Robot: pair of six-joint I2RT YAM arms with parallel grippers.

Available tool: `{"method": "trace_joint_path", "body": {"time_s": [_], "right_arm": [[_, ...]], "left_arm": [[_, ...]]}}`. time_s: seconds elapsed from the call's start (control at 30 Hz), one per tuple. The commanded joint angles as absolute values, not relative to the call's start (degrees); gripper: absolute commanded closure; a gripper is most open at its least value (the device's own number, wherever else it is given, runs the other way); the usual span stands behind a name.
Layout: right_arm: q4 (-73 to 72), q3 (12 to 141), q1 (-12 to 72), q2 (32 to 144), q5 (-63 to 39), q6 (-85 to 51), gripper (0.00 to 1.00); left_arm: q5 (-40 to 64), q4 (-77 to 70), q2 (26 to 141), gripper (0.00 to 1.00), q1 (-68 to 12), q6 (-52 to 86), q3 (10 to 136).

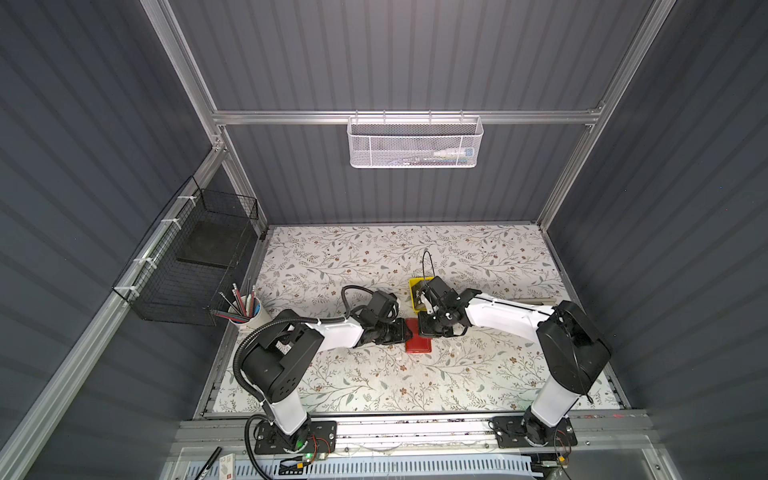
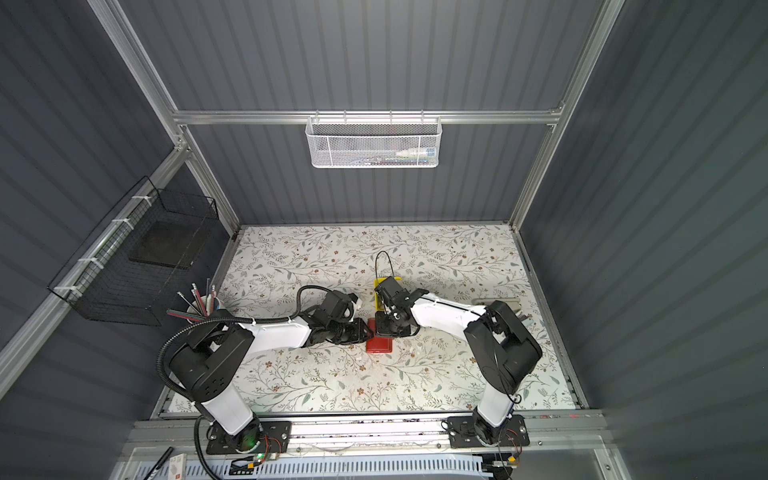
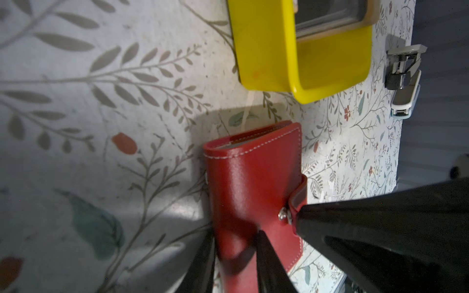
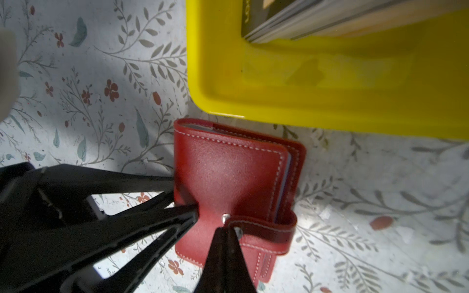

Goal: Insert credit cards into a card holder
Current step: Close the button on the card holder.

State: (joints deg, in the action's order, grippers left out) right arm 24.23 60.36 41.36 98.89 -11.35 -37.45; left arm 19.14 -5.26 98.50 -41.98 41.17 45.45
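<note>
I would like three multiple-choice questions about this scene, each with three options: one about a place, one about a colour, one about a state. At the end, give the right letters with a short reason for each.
1. Where are the credit cards?
A. in the yellow tray
B. on top of the card holder
C. in a blue box

2. What colour is the card holder?
A. blue
B. green
C. red

3. What is the right gripper doing?
A. hanging open above the tray
B. shut on the card holder's strap
C. holding one card

Answers:
1 A, the stack of cards sits within the tray's walls.
2 C, the cover is red with white stitching.
3 B, its fingertips pinch the strap's end beside the snap stud.
</note>
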Motion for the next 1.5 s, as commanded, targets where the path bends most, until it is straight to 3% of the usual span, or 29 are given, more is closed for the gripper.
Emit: {"method": "trace_joint_path", "body": {"time_s": [0.0,1.47], "right_arm": [[23.6,61.1,41.7,98.5,-11.7,-37.5,0.98],[28.3,62.6,42.3,103.7,-8.6,-38.3,1.0]], "left_arm": [[19.6,-3.2,99.3,0.71,-42.5,41.6,44.0],[19.4,-3.5,98.8,0.72,-42.5,41.7,43.6]]}}
